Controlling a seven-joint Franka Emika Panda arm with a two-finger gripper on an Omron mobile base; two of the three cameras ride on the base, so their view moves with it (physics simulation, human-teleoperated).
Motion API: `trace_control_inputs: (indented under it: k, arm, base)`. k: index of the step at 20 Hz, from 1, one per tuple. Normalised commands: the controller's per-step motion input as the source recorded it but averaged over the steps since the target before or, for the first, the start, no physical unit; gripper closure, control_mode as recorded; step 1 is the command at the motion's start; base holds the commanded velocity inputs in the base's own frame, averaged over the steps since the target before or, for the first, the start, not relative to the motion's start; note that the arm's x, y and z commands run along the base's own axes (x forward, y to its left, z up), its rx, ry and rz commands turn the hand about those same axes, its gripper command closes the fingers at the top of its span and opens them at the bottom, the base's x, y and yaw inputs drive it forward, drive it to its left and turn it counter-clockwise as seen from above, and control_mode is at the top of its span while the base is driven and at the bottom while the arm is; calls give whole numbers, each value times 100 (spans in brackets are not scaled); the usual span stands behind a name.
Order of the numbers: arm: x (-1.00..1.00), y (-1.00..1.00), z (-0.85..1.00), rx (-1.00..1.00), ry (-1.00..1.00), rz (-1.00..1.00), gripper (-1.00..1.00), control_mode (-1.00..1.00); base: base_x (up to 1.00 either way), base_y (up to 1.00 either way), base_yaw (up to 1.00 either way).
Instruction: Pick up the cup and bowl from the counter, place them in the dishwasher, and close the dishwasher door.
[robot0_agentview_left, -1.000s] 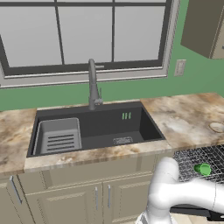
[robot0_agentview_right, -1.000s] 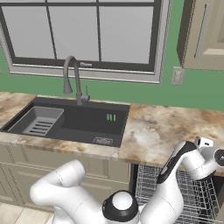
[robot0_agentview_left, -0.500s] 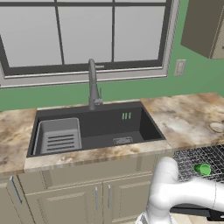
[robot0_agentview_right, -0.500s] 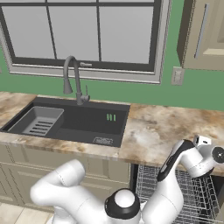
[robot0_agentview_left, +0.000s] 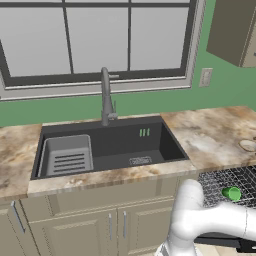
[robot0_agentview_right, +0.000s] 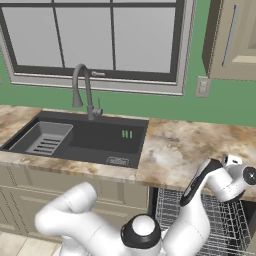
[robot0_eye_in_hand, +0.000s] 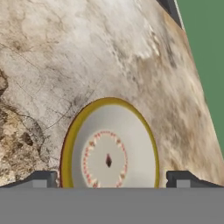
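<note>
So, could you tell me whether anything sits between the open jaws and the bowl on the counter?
Nothing visible does. In the hand view, the shallow round white bowl lies on bare marbled stone counter, directly ahead between the two dark fingertips.

glossy white rounded arm (robot0_agentview_right: 80, 220) segments, dark joints, small dark fingertips (robot0_eye_in_hand: 41, 178).

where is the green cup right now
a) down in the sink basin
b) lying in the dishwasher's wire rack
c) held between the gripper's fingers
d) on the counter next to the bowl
b: in the left base view the green cup lies on the grey wire rack of the dishwasher, below the counter edge, while the bowl sits on the counter in front of the open gripper.
</note>
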Motion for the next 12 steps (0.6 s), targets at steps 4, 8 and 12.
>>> trace_control_inputs:
  k: [4, 8, 12]
  arm:
    - [33, -17, -19, 0, 0, 0, -100, -100]
    - [31, -15, -27, 0, 0, 0, -100, -100]
    - [20, -11, -38, 0, 0, 0, -100, -100]
  base:
    - [0, 0, 0]
    - [0, 0, 0]
    - [0, 0, 0]
